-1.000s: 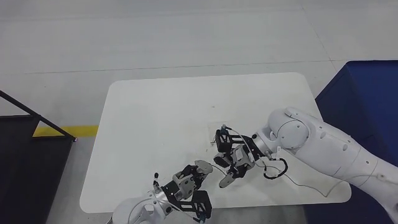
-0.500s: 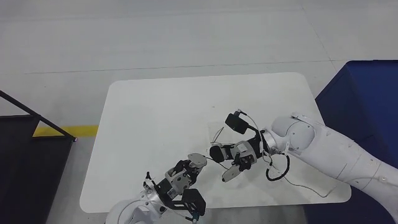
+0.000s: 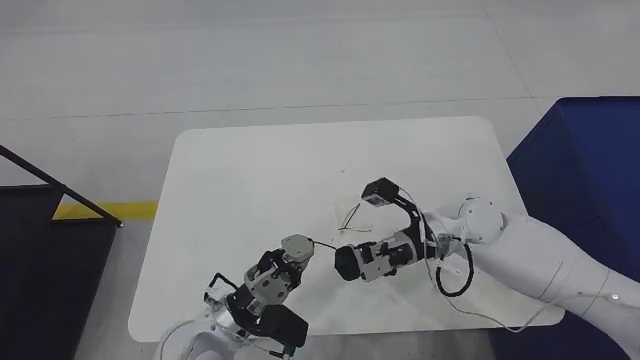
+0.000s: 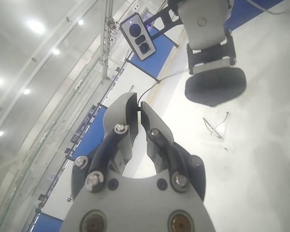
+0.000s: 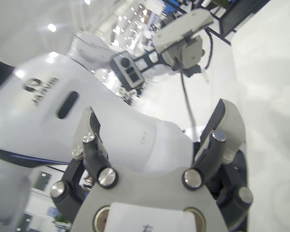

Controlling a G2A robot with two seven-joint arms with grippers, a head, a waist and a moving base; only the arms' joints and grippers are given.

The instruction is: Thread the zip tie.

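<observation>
One zip tie (image 4: 145, 91) end hides inside the pinching left claw (image 4: 139, 106).

Overhead above table (image 3: 250, 170); wrists seemingly upturned.

My left gripper (image 4: 139, 107) hides the pinched end of the thin black zip tie (image 4: 149, 88) between its pads, so its held length is unclear to me, and the dark bits (image 4: 213, 126) on the table (image 4: 256, 146) are too small to name.
</observation>
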